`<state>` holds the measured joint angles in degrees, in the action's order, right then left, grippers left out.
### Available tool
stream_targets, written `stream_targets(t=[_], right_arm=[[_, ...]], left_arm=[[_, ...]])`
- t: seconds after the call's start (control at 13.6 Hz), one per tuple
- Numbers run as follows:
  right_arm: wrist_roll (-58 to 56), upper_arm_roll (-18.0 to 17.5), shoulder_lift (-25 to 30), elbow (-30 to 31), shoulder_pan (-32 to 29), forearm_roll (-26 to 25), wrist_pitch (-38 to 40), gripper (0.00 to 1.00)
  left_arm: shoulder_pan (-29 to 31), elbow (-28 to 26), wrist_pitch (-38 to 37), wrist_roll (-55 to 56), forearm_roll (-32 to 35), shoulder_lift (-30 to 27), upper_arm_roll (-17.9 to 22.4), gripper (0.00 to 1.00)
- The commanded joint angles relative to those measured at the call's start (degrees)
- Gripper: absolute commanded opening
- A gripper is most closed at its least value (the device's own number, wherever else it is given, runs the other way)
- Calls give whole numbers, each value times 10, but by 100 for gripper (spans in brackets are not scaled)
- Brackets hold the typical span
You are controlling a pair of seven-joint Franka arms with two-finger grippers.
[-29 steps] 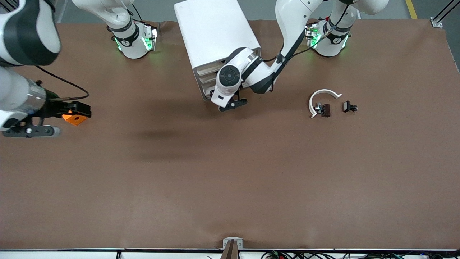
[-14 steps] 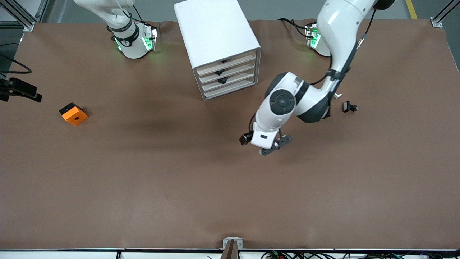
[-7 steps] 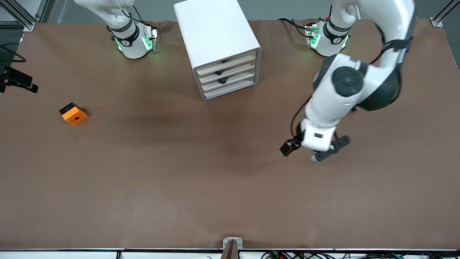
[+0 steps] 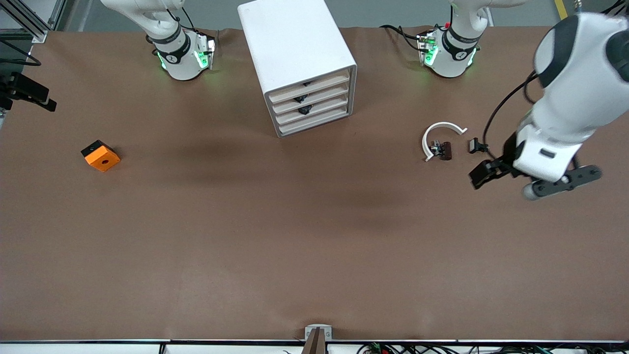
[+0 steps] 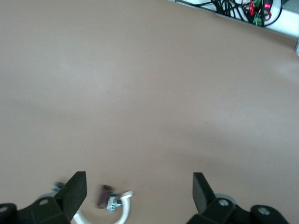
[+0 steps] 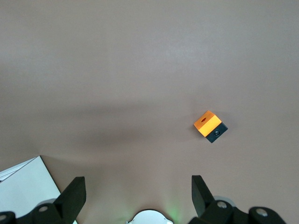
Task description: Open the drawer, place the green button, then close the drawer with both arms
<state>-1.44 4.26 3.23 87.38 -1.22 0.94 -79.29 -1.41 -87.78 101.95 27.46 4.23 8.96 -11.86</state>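
Observation:
The white cabinet (image 4: 295, 44) stands between the two arm bases, and all four cream drawer fronts (image 4: 310, 101) are pushed in. The button (image 4: 435, 146) (image 5: 112, 201), small with a green touch, lies inside a white curved ring (image 4: 442, 129) next to a dark brown piece (image 4: 445, 150). My left gripper (image 4: 543, 164) (image 5: 139, 186) hangs open and empty over bare table, just past the ring toward the left arm's end. My right gripper (image 6: 139, 186) is open and empty, high over the table by its own base. In the front view only a black part of it (image 4: 28, 92) shows at the edge.
An orange cube with a hole (image 4: 100, 156) (image 6: 210, 126) lies toward the right arm's end. A small black clip-like part (image 4: 477, 145) lies beside the ring, close to the left hand. A corner of the cabinet (image 6: 23, 186) shows in the right wrist view.
The left arm has swung from in front of the cabinet toward its own end of the table, uncovering the ring and button. The right arm left the orange cube and drew back to the edge.

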Motion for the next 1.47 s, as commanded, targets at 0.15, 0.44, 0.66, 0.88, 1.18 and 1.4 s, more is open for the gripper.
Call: stream_targets(t=[0.15,0.44,0.66,0.88,1.18,1.4], right_arm=[[11,7,46,61,9,5,-28,100],[10,3,45,52,10,5,-32,100],[6,3,46,52,9,5,-36,100],[-1,2,49,53,10,5,-47,100],[-1,2,55,56,10,4,-49,100],[-1,2,57,56,12,-2,-48,100]], left_arm=[[9,-16,-78,-115,-18,-78,42,100],[-7,-20,-125,-174,-33,-106,80,100],[-4,-41,-128,-189,-33,-125,79,100],[2,-60,-126,-209,-36,-143,79,100],[-1,-58,-131,-209,-35,-149,75,100],[-6,-46,-131,-208,-34,-142,75,100]])
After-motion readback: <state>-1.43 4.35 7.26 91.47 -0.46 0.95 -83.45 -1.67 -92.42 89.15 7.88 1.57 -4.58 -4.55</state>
